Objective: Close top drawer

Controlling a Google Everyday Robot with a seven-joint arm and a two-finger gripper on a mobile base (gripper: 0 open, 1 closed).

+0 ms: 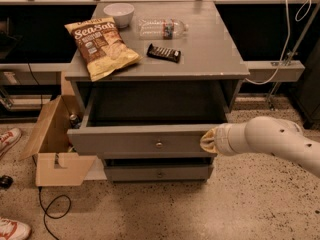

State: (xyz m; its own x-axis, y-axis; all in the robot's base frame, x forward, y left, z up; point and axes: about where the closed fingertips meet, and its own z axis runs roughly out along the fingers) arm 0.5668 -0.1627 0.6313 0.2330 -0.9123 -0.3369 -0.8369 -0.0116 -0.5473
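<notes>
The top drawer [145, 141] of the grey cabinet is pulled partly out, its deep box empty, with one small round metal knob [159, 144] at the centre of its front panel. My white arm comes in from the right. My gripper [207, 140] is at the right end of the drawer's front panel, right against it. A lower drawer [157, 173] with a shorter front is closed beneath it.
On the cabinet top [220, 49] lie a Sea Salt chip bag [101, 46], a white bowl [119, 13], a plastic bottle [162, 28] and a dark snack bar [164, 52]. An open cardboard box [52, 141] stands at the left. Shoes [9, 136] and a cable [52, 214] lie on the floor.
</notes>
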